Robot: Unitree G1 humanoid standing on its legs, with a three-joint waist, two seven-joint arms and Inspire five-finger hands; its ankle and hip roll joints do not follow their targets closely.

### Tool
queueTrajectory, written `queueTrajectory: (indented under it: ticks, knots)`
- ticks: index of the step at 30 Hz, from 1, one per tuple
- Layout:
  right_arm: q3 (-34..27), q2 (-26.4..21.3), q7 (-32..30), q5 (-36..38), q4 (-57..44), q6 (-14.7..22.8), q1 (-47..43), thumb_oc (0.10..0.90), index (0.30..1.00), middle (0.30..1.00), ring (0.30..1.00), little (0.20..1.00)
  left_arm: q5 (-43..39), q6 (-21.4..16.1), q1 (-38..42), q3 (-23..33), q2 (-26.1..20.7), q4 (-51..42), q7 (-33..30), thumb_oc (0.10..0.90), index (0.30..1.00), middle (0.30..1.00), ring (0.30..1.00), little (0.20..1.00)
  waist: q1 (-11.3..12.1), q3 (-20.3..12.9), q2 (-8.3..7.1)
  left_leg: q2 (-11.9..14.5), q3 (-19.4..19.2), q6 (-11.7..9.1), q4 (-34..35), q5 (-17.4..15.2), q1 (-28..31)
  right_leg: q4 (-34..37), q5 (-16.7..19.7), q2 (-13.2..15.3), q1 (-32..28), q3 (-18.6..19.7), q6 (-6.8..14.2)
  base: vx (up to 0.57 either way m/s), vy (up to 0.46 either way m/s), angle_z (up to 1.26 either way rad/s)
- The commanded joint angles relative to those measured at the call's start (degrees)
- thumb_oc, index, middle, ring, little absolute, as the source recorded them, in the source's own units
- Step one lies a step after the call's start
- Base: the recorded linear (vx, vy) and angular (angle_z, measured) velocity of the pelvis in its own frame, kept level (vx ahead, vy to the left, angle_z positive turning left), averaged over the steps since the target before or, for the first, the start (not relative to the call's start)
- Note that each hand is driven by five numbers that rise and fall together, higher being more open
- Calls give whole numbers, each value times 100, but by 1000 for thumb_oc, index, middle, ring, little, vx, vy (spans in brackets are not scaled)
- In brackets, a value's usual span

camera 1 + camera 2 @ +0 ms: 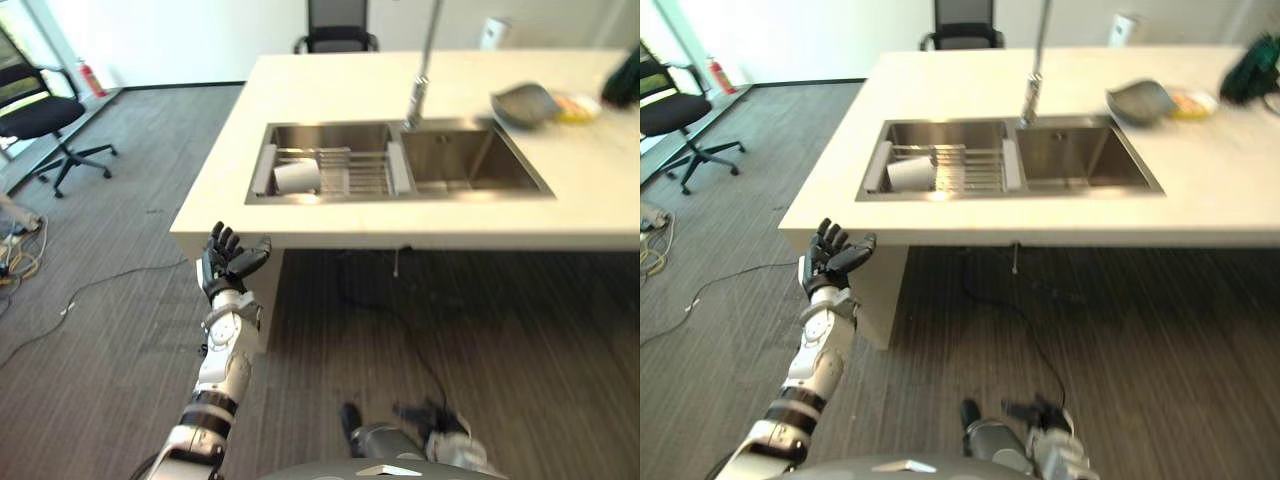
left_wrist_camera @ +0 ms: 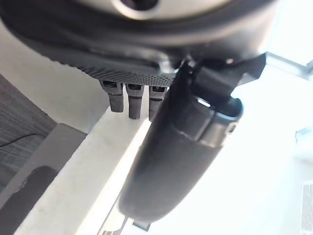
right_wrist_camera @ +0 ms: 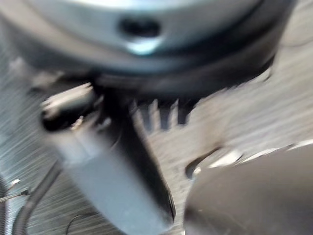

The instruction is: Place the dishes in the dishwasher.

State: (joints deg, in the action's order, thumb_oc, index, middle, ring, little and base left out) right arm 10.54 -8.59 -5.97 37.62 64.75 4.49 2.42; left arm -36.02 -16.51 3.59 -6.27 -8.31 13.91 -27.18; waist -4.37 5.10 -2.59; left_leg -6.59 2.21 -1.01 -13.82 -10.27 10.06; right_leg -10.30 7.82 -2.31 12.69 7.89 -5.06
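A white cup (image 1: 297, 176) lay on its side on the rack (image 1: 350, 172) in the sink's left basin (image 1: 330, 137), long axis running left-right. The left hand (image 1: 226, 262), fingers spread and empty, hovered near-left below the counter edge (image 1: 230, 236), farther than the right hand (image 3: 122, 161), whose fingers looked straight.

I stand in an office kitchenette: a pale counter island (image 1: 600, 190) holds a steel double sink (image 1: 400, 160) with a tall faucet (image 1: 422, 70), while black swivel office chairs (image 1: 45, 115) wait on grey striped carpet (image 1: 110, 330) beside white walls.
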Motion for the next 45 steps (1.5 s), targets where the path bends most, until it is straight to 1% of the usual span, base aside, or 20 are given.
queueTrajectory:
  ticks: [1, 3, 4, 6, 7, 8, 10, 11, 14, 20, 21, 26, 30, 31, 32, 34, 35, 37, 41, 45]
  knots:
    - [45, -168, 124, 163, -504, 278, -239, 800, 900, 900, 900, 900, 678, -648, 1044, 384, -157, -848, 172, 800, 900, 900, 900, 900, -314, 204, 122, 670, 315, -521, 103, 1122, -546, 635, -860, 225, -1101, 274, 882, 124, -218, 3]
    - [109, -243, 118, 90, -589, 293, -312, 800, 900, 900, 900, 900, 759, -690, 1067, 413, -168, -1116, 121, 800, 900, 900, 900, 900, -203, 316, -80, 534, 261, -519, -1026, 1325, -987, 621, -883, 329, -1249, 322, 797, 98, -308, -6]
    - [144, -287, 97, 46, -637, 289, -336, 800, 900, 900, 900, 900, 803, -717, 1066, 394, -171, -1273, 97, 800, 900, 900, 900, 900, -163, 325, -123, 479, 180, -477, -1233, 1281, -1100, 605, -926, 369, -1324, 336, 751, 143, -297, -11]
    - [65, -361, 10, 54, -735, 330, -320, 800, 900, 900, 900, 900, 937, -805, 1061, 458, -142, -1388, 1, 800, 900, 900, 900, 900, -115, 281, -73, 450, -174, -416, -878, 1139, -1314, 657, -1011, 403, -1512, 329, 731, 270, -146, -4]
    - [-13, -444, -41, 25, -824, 345, -338, 800, 900, 900, 900, 900, 926, -861, 1096, 426, -120, -1426, -50, 800, 900, 900, 900, 900, -138, 198, 124, 466, -455, -345, 32, 1050, -1273, 629, -1114, 286, -1619, 283, 726, 349, -48, 17]
    - [-27, -510, -65, -21, -905, 352, -360, 800, 900, 900, 900, 900, 890, -919, 1117, 421, -82, -1443, -32, 800, 900, 900, 900, 900, -151, 228, 177, 476, -553, -363, 200, 1107, -1195, 596, -1155, 266, -1656, 229, 719, 272, -23, 39]
    - [-14, -549, -69, -29, -967, 369, -370, 800, 900, 900, 900, 900, 993, -954, 1113, 420, -116, -1523, -79, 800, 900, 900, 900, 900, -178, 261, 214, 454, -479, -421, 167, 1178, -1159, 552, -1204, 270, -1660, 222, 724, 68, 23, 50]
    - [-81, -525, -115, 15, -1149, 459, -373, 800, 900, 900, 900, 900, 1375, -982, 1075, 566, -199, -1788, -194, 800, 900, 900, 900, 900, -283, 183, 371, 532, -422, -387, 768, 1235, -765, 585, -1172, 170, -1588, 204, 710, 82, 48, 35]
    - [-129, -446, -79, 91, -955, 505, -299, 800, 900, 900, 900, 900, 2080, -973, 1149, 644, -345, -1894, -588, 800, 900, 900, 900, 900, -334, 54, 412, 496, -523, -361, 1203, 1176, -510, 854, -1152, 199, -1732, 59, 738, 100, 13, -28]
    - [74, -287, 65, 56, -529, 439, -299, 800, 900, 900, 900, 900, 2750, -866, 1093, 654, -509, -2330, -782, 800, 900, 900, 900, 900, -253, -63, 433, 464, -442, -276, 1666, 1105, -223, 1188, -1079, 228, -1937, -135, 762, 48, -25, 14]
    - [123, -219, 44, 64, -349, 417, -262, 800, 900, 900, 900, 900, 3113, -812, 1105, 647, -524, -2473, -1129, 800, 900, 900, 900, 900, -215, -113, 422, 451, -392, -256, 1843, 1100, -140, 1300, -1044, 246, -1989, -195, 783, 43, -21, 2]
    - [187, -197, 38, 38, -331, 421, -167, 800, 900, 900, 900, 900, 3534, -673, 1363, 400, -622, -2615, -1277, 800, 900, 900, 900, 900, -285, -136, 405, 483, -443, -258, 1882, 1082, -120, 1415, -1007, 285, -2049, -248, 833, 12, -7, 6]
    - [209, -244, 31, -38, -441, 447, -175, 800, 900, 900, 900, 900, 3939, -266, 1703, -144, -938, -2609, -790, 800, 900, 900, 900, 900, -393, -136, 423, 481, -536, -242, 1882, 1034, -109, 1428, -977, 283, -2035, -196, 874, -5, 15, -8]
    - [207, -251, 39, -81, -463, 435, -189, 800, 900, 900, 900, 900, 4086, -82, 1795, -316, -1102, -2520, -564, 800, 900, 900, 900, 900, -424, -136, 436, 485, -563, -234, 1882, 1020, -102, 1425, -967, 285, -2023, -173, 884, -16, 25, -20]
    - [175, -265, 50, -121, -488, 411, -257, 800, 900, 900, 900, 900, 4563, 311, 2013, -560, -1446, -2223, -195, 800, 900, 900, 900, 900, -487, -141, 464, 489, -609, -224, 1882, 998, -96, 1428, -945, 284, -1998, -138, 909, -15, 20, -21]
    - [170, -262, 50, -122, -487, 410, -262, 800, 900, 900, 900, 900, 4564, 310, 2023, -564, -1447, -2216, -198, 800, 900, 900, 900, 900, -481, -136, 462, 489, -612, -224, 1882, 998, -95, 1427, -945, 284, -1998, -135, 909, -10, 8, -12]
    - [147, -272, 67, -145, -500, 387, -297, 800, 900, 900, 900, 900, 4690, 463, 2139, -686, -1570, -2139, 75, 800, 900, 900, 900, 900, -505, -141, 471, 486, -625, -219, 1882, 990, -90, 1426, -935, 280, -1988, -119, 914, -17, 2, -15]
    - [193, -322, 268, -222, -574, 206, -421, 800, 900, 900, 900, 900, 5592, 943, 3022, -1219, -1944, -1444, 554, 800, 900, 900, 900, 900, -652, -165, 511, 516, -748, -223, 1882, 959, -72, 1415, -922, 262, -1955, -40, 940, -17, 4, -23]
    - [233, -338, 406, -272, -534, 65, -412, 800, 900, 900, 900, 900, 5940, 1136, 3570, -1588, -1911, -1012, 931, 800, 900, 900, 900, 900, -752, -152, 535, 528, -827, -214, 1882, 943, -63, 1383, -906, 240, -1906, 42, 957, -21, 9, -17]
    - [286, -414, 576, -296, -267, -70, -390, 800, 900, 900, 900, 900, 6125, 1438, 4273, -1973, -1675, 286, 1059, 800, 900, 900, 900, 900, -977, -156, 567, 553, -991, -215, 1882, 880, -1, 1360, -925, 196, -1899, 197, 975, -6, 2, -25]
